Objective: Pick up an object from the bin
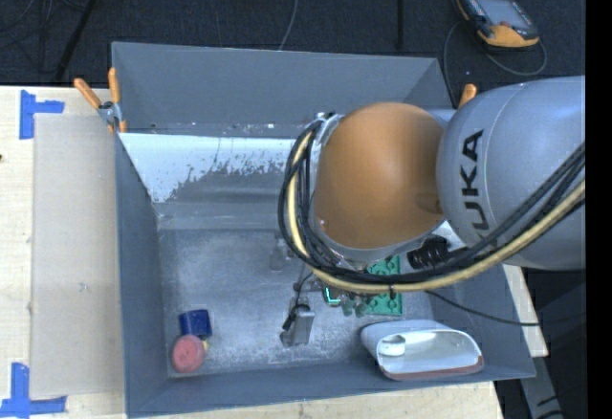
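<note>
Your gripper (298, 323) hangs low over a bare patch of floor in the lower middle of the bin (277, 82). Nothing shows in its grasp, and under the orange cover (378, 173) and looped cables (292, 216) you cannot tell whether it is apart or together. By the look of it, you are at the approach step, with no object yet chosen and the pick itself not begun. The candidates lie on either side. A small blue block (195, 322) sits in the lower left of the bin, with a pink round piece (188, 353) just beside it, nearer the front wall. A white oblong thing (426, 350) lies in the lower right corner, close under the arm. The next move calls for shifting sideways to centre over one of them before closing. The floor between the gripper and the blue block is open, so leftward travel looks free. The white thing sits tight against the front and right walls, leaving less room, and the pink piece is close to the front wall too.
</note>
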You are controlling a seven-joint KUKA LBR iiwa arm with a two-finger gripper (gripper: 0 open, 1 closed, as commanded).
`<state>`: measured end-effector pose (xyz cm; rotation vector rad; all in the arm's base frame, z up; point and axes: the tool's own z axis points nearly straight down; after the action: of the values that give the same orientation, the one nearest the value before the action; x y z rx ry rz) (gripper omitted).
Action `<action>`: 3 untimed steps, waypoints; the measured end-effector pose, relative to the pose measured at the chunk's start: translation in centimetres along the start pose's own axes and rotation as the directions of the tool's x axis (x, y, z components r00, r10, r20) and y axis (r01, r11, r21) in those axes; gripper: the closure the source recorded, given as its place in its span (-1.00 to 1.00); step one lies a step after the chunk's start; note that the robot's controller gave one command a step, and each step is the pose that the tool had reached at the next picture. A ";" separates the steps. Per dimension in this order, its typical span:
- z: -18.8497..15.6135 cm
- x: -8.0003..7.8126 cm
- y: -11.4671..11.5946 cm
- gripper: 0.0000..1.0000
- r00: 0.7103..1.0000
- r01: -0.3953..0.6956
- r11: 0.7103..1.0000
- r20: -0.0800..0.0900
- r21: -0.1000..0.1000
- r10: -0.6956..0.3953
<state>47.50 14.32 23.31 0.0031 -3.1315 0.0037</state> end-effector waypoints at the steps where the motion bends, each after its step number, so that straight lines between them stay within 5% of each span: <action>1: 11.4 -1.2 10.6 -1.00 0.974 0.228 0.974 0.003 0.000 -0.228; 2: 16.3 -0.6 9.8 -1.00 0.948 0.317 0.948 0.019 0.001 -0.317; 3: 16.3 -0.4 9.8 1.00 0.949 0.315 0.949 0.010 0.001 -0.315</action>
<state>47.70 24.07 6.94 0.5040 -3.1009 -0.0006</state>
